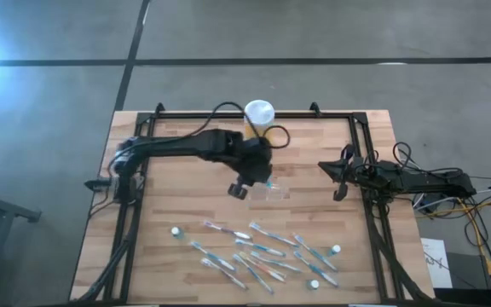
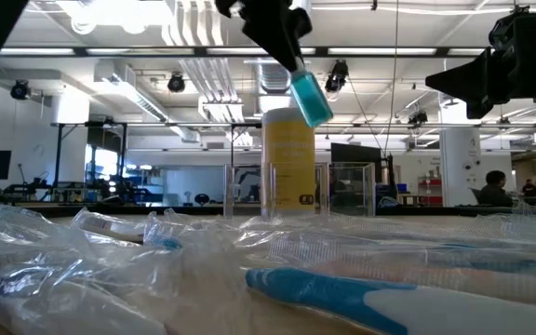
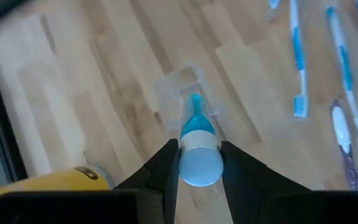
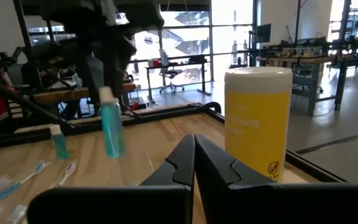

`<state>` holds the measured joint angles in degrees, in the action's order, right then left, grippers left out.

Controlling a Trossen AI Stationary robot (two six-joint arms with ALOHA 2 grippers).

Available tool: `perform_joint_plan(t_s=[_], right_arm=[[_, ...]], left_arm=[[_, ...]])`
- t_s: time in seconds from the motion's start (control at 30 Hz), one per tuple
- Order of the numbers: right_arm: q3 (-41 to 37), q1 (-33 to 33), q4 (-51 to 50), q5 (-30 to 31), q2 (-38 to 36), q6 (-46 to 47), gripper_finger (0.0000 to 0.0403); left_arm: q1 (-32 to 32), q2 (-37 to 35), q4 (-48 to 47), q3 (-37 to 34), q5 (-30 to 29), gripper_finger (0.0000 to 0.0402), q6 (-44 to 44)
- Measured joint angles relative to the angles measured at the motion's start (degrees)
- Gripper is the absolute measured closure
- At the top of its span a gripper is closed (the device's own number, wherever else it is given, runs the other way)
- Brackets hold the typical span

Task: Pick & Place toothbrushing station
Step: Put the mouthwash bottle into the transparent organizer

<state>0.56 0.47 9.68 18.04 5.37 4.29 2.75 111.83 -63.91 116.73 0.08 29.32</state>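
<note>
Left gripper [image 3: 194,163] is clamping a blue tube [image 3: 197,146], hanging directly above the clear holder [image 3: 185,93] standing mid-table. Right gripper [image 4: 194,158] is idling shut at the table's right side, well apart.

Clear plastic toothbrushing station [image 1: 274,193], upright, mid-table.

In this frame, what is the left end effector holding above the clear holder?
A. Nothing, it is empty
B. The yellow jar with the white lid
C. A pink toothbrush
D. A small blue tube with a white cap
D. The left end effector grips a small blue tube by its white-capped end, and the tube hangs over the clear holder on the table; the yellow jar stands apart, untouched.
</note>
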Motion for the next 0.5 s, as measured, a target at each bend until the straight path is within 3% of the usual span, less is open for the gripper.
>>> perform_joint_plan(t_s=[0.3,0.5], right_arm=[[0.00,0.00,0.01,0.01,0.00,0.02,0.0394],[0.00,-0.02,-0.57,0.03,0.04,0.11,0.0394]], left_arm=[[1.63,13.10,-12.73,17.67,-0.44,0.0300,-5.42],[2.02,13.53,-15.79,16.21,-0.63,0.0300,-6.09]])
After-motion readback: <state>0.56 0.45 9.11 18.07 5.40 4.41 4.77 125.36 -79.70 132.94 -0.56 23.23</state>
